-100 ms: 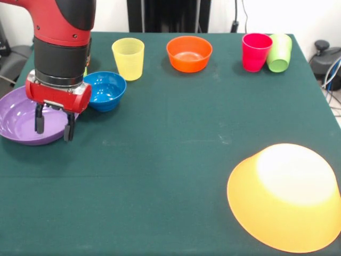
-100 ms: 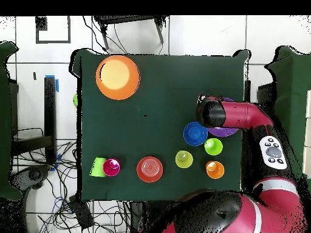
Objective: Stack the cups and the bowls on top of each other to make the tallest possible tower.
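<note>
The middle of your green cloth surface (image 1: 160,176) lies open for passage. Your hand (image 1: 53,126), fingers spread, hangs over the shallow purple plastic bowl (image 1: 21,125), hemmed by the small blue bowl (image 1: 106,89) just beside it. The large upturned orange-yellow bowl (image 1: 285,197) blocks one near corner; the translucent yellow cup (image 1: 128,57) and red-orange bowl (image 1: 189,53) line the far edge.

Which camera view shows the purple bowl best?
The front view: the purple bowl shows its rim and shallow inside, with the open gripper over its near edge. In the overhead view the arm covers most of the bowl; only a purple sliver shows.
</note>
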